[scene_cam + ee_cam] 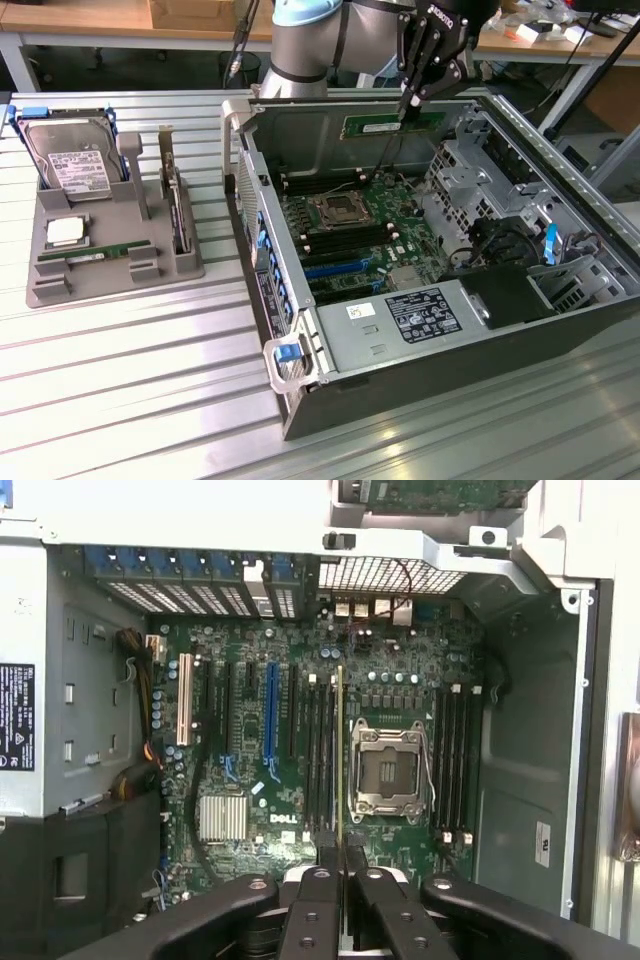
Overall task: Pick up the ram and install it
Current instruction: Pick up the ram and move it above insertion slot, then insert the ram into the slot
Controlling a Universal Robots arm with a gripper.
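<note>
My gripper [408,104] is shut on the ram [385,126], a long green strip with a white label. It hangs level above the open computer case [600,235], near the case's back wall. In the wrist view the ram [340,745] appears edge-on as a thin line between the black fingers [318,905]. It runs over the black memory slots [322,750] beside the empty CPU socket [388,772] on the motherboard [250,825], still well above them. A second, similar ram [85,256] lies in the grey tray [45,290] at the exterior view's left.
The grey tray also holds a hard drive [70,165], a silver CPU chip [65,232] and an upright card [176,205]. Inside the case are a drive cage [470,175], a power supply [420,315] and cables. The ribbed metal table [130,390] surrounds the case.
</note>
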